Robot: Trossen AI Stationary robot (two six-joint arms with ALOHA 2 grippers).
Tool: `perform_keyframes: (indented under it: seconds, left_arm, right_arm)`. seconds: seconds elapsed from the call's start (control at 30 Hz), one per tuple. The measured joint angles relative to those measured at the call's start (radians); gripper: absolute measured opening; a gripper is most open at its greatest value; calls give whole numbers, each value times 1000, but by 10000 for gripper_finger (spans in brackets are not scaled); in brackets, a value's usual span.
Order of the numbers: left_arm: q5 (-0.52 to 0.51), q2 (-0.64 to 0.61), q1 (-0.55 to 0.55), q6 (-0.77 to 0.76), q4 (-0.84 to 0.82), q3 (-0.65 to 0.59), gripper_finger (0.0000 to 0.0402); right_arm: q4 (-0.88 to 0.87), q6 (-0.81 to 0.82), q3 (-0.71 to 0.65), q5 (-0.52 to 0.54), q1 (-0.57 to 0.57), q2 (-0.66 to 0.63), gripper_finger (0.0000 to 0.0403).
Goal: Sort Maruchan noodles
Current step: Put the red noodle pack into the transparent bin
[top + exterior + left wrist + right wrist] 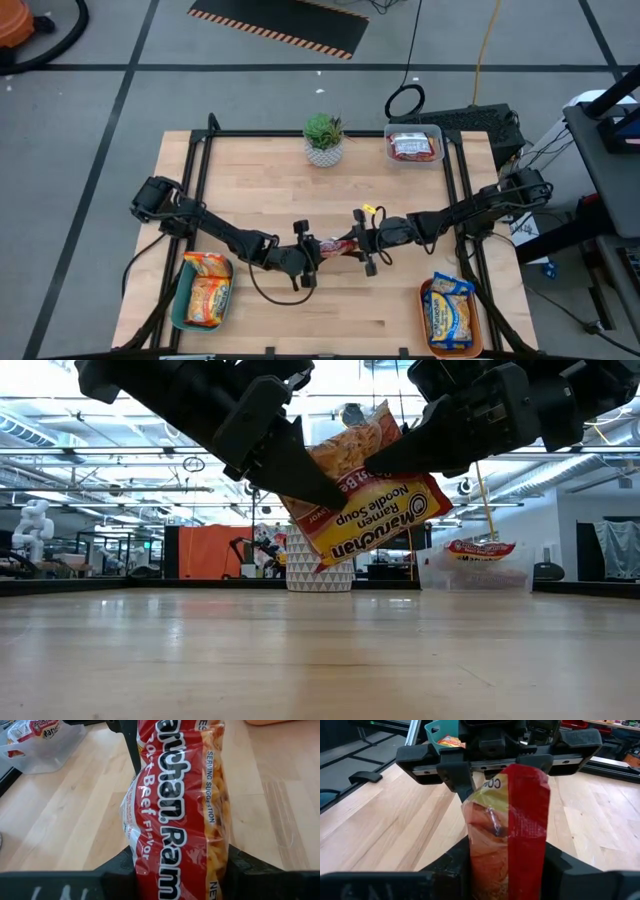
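The red ramen packet [365,510] hangs in the air above the middle of the table [300,190], a little toward its front edge, and both grippers have it between them. It is a soft pillow of glossy, crinkled plastic, red with white letters and a picture of yellow noodles, and it bends where the fingers press it. The left gripper [306,256] pinches one end of it between its dark, flat, wedge-shaped fingers. The right gripper [366,251] has its fingers on both sides of the other end; they look pressed on the plastic, but I cannot tell if this grip is already firm.

The table top is pale wood with straight grain lines, inside a black metal frame. Near the front left corner stands a teal oblong tray [180,305] with orange packets [206,290] in it. Near the front right corner stands an orange oblong tray [427,322] with yellow-and-blue packets [449,310]. By the back edge, toward the right, is a clear plastic tub [414,146] with rounded corners, holding a red-and-white packet [412,147]. Beside it, at the middle of the back edge, is a small spiky green plant [324,128] in a white faceted pot [324,154].
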Motion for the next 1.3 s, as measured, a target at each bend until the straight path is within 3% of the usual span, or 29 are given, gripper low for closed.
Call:
perform_keyframes:
  seconds: [0.13, 0.4, 0.53, 0.67, 0.9, 1.1, 1.3]
  left_arm:
    - [-6, 0, -2, -5, 3, 0, 174]
    - [-59, 0, -5, -47, 8, 0, 287]
    - [-129, -7, -18, -45, -1, 0, 321]
    - [-162, -52, -38, -44, -34, 0, 325]
    - [-199, -197, -83, -164, -195, 1, 326]
    - [-228, -295, -129, -273, -366, 1, 326]
    - [-258, -304, -160, -307, -416, 1, 326]
  right_arm:
    - [-2, 6, 0, 0, 0, 0, 132]
    - [-6, 6, 0, 5, -1, 0, 131]
    - [-10, 11, 0, 10, -7, 0, 130]
    - [-39, 13, 0, 14, -14, 0, 130]
    - [-110, 26, -1, 123, -14, -24, 130]
    - [-214, 92, -1, 235, -40, -149, 130]
    - [-347, 114, -1, 334, -103, -316, 130]
